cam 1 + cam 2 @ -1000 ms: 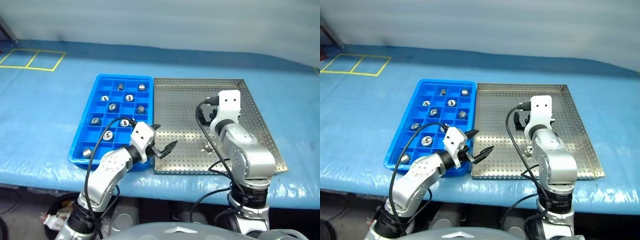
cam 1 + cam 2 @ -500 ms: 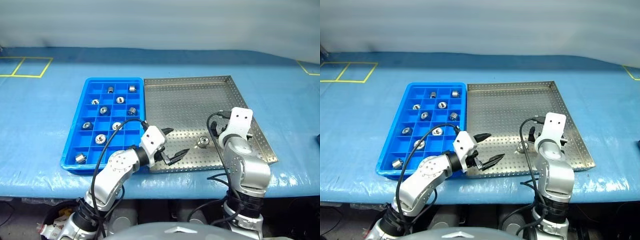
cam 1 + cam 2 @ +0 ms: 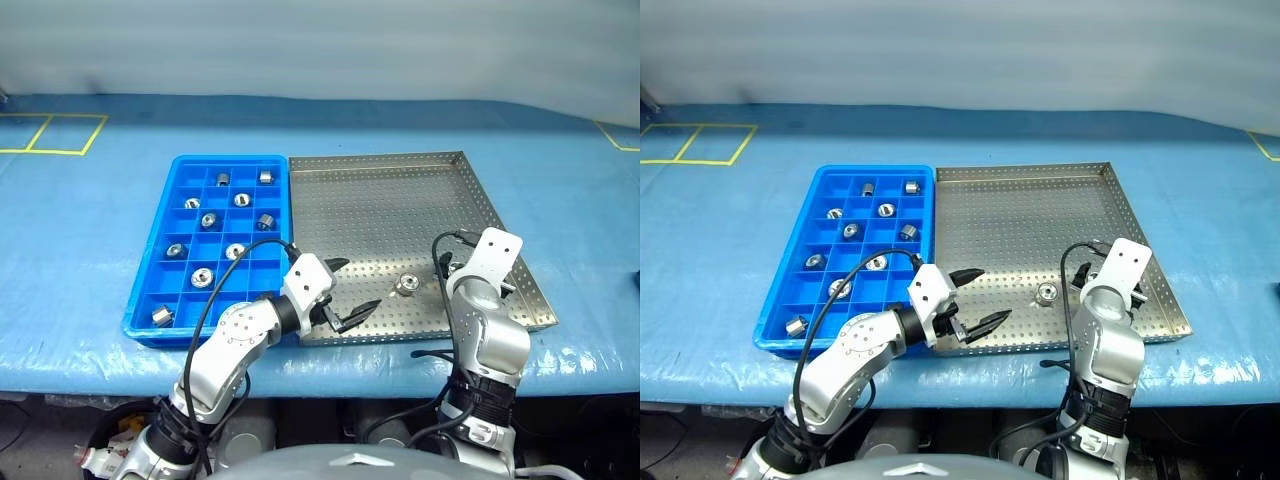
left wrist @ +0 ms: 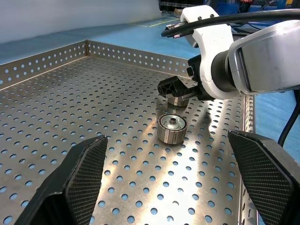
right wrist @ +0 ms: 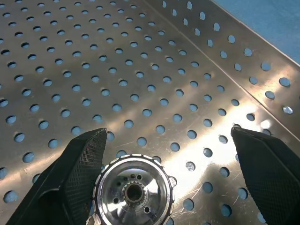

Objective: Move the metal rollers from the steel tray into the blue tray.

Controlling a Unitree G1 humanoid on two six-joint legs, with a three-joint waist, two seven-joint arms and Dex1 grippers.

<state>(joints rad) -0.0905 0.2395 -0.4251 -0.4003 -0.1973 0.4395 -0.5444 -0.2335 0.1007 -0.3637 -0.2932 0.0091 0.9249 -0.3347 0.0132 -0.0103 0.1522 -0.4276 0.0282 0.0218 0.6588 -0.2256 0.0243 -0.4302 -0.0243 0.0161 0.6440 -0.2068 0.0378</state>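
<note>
Two metal rollers stand on the perforated floor of the steel tray (image 3: 380,205), near its front edge. My left gripper (image 3: 361,283) hovers open just left of one, aimed at it, nothing between its fingers. In the left wrist view this roller (image 4: 171,128) sits ahead of the open jaws, with my right gripper (image 4: 180,89) right behind it. My right gripper (image 5: 167,133) is open low over the tray, and the other roller lies close to one finger (image 5: 79,168). The blue tray (image 3: 150,290) lies against the steel tray's left side, with several rollers (image 3: 236,251) in separate compartments.
Both trays rest on a blue-covered table (image 3: 560,200) whose front edge runs just below them. Yellow tape lines (image 3: 50,135) mark the far left. Black cables (image 3: 215,290) loop from each wrist.
The view has shifted. My right gripper has dropped and swung right toward the tray's front right corner, uncovering one roller. The left gripper has stayed open but moved a little to the right.
</note>
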